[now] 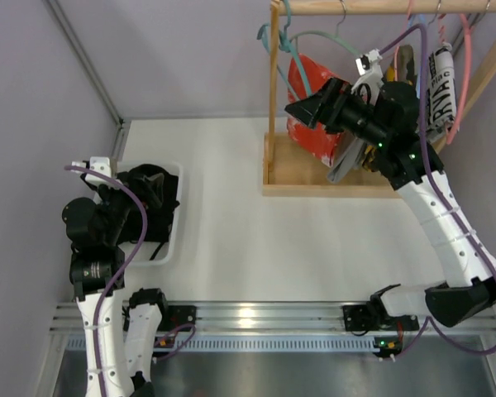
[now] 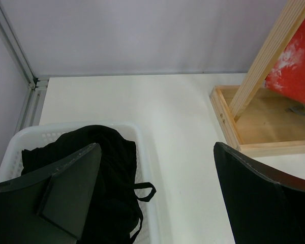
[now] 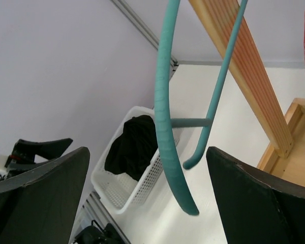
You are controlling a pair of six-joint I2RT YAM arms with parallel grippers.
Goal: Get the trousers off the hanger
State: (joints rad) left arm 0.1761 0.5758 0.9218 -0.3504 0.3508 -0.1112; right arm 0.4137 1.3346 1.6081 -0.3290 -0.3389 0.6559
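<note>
Jaws on both arms stand spread; black trousers (image 2: pixel 112 152) lie heaped in the white basket (image 2: pixel 51 130).

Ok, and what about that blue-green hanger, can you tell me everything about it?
The teal hanger is thin and curved. It looks like plastic and has a short crossbar between its two arms. It is empty, with no clothes on it. It hangs from the top rail of the wooden rack, close to the upright post. The right gripper has its open fingers either side of the hanger and does not seem to touch it.
</note>
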